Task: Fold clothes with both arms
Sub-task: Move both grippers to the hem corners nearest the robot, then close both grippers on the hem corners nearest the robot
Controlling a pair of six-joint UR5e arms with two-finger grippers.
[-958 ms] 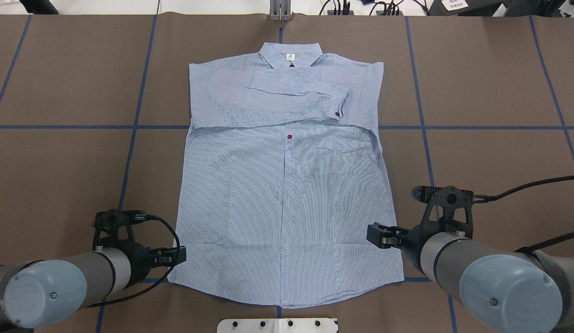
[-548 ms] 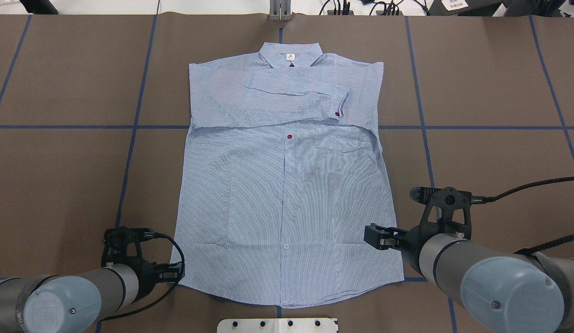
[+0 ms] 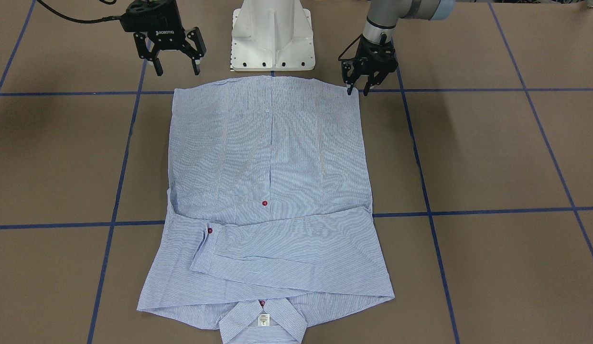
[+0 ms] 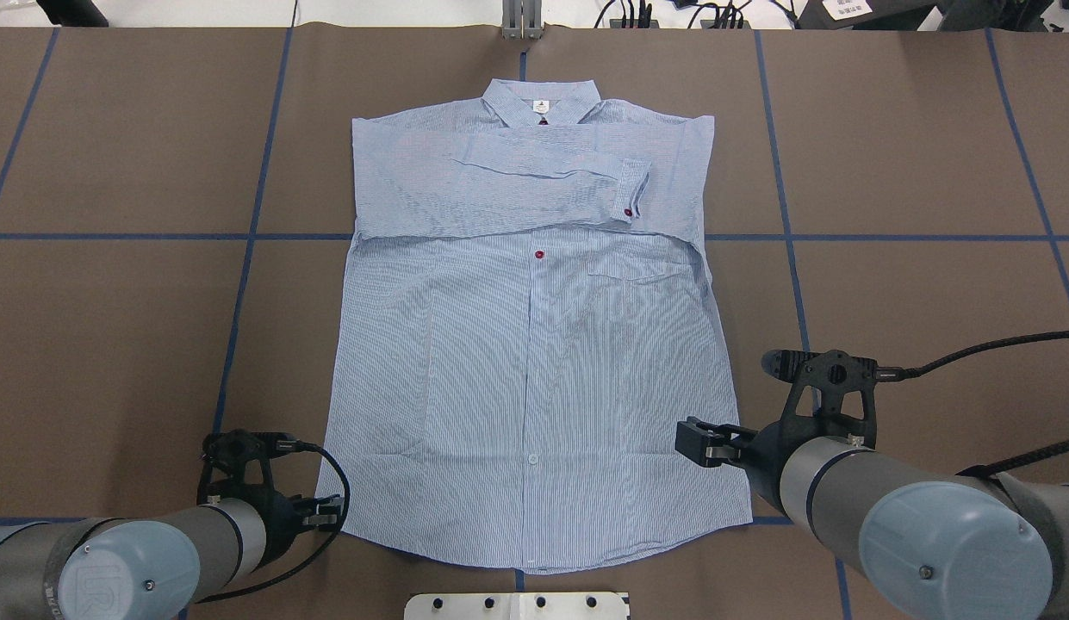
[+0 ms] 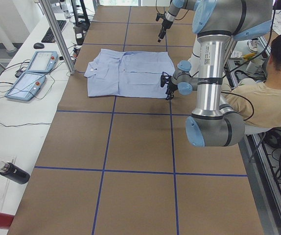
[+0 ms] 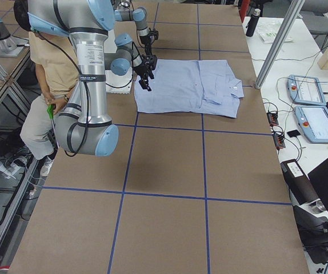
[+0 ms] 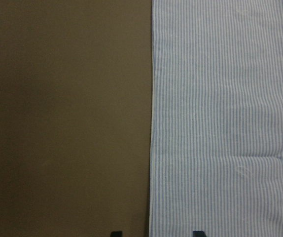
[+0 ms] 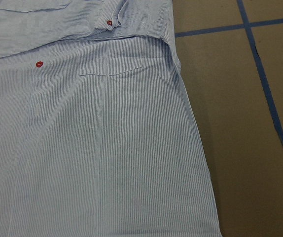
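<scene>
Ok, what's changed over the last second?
The left gripper drew back toward the robot along the shirt's left edge to its hem corner. It is open and has taken hold of nothing. The right gripper barely moved and is open too. The shirt lies as before.

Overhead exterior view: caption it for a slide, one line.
Shirt lying flat, sleeves folded across chest; left gripper and right gripper, both open, near its hem corners.

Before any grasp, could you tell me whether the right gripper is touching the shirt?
Apart. The front-facing view shows a strip of bare table between the open right gripper and the hem of the shirt.
</scene>
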